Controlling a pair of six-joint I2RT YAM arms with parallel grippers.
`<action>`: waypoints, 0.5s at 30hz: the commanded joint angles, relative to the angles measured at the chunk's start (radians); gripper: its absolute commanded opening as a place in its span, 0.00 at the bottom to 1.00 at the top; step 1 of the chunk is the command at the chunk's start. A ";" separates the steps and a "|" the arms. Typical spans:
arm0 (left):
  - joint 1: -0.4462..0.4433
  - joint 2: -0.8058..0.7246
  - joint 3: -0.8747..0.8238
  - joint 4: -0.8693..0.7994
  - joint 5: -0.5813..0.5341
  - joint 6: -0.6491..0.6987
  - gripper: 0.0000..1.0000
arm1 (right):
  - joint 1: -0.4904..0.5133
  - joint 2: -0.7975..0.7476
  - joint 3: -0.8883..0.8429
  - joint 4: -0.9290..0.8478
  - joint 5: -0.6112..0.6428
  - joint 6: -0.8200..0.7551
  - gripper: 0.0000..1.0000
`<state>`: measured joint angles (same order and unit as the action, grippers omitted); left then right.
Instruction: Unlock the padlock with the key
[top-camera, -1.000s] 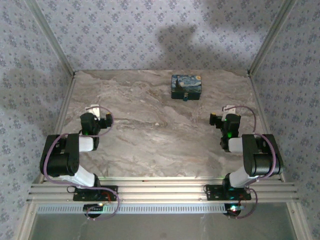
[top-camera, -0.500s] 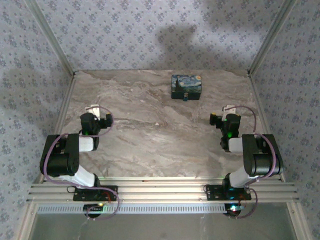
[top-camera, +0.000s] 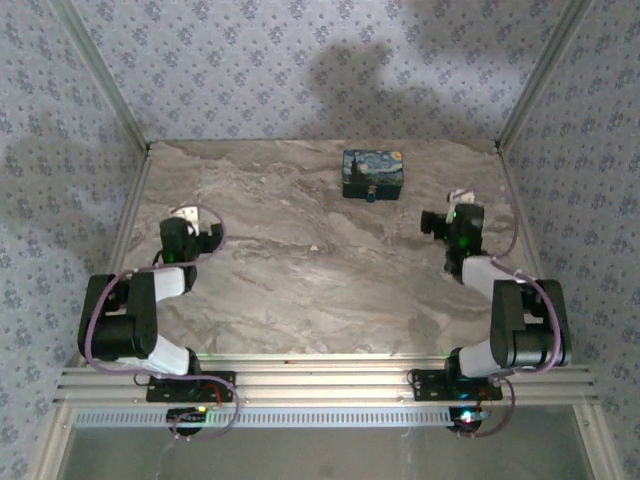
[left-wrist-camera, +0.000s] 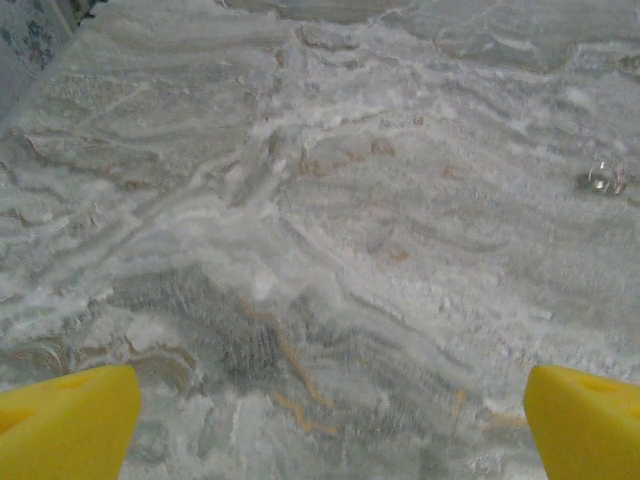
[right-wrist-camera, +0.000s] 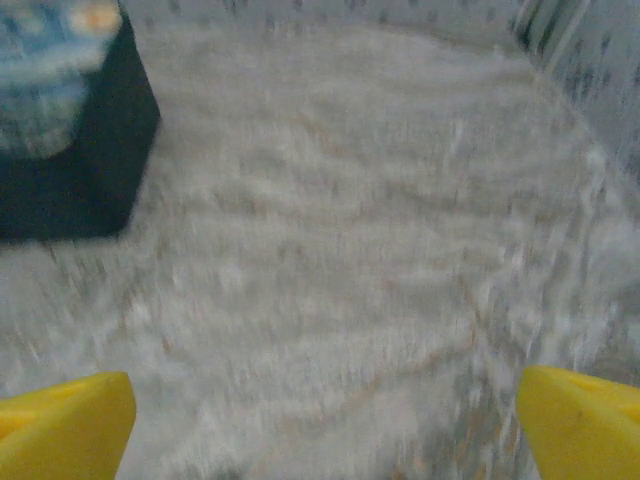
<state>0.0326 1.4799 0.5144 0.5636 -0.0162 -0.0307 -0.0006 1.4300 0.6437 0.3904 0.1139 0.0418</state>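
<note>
My left gripper (top-camera: 183, 222): left of centre frame, jaws spread wide, nothing held. Padlock (top-camera: 369, 197): upper centre-right, at front edge of printed box (top-camera: 372, 170). My right gripper (top-camera: 455, 215): right side, jaws wide, empty.

No text, label, brand, number or sign can be read. The printed box (top-camera: 372, 173) carries a swirling blue-and-yellow painted picture with no legible lettering, and the wallpaper (top-camera: 300, 60) shows a repeated floral motif, not writing.
</note>
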 joint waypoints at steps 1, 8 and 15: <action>-0.001 -0.065 0.141 -0.255 0.021 -0.031 0.98 | 0.038 -0.007 0.223 -0.387 -0.001 0.203 0.90; -0.022 -0.025 0.297 -0.360 0.191 -0.261 0.97 | 0.252 0.331 0.771 -0.732 0.158 0.303 0.89; -0.127 0.112 0.462 -0.497 0.282 -0.335 0.89 | 0.328 0.779 1.427 -1.132 0.225 0.315 0.91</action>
<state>-0.0631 1.5467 0.9230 0.1646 0.1879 -0.3019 0.3294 2.1193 1.9320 -0.4736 0.2855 0.3260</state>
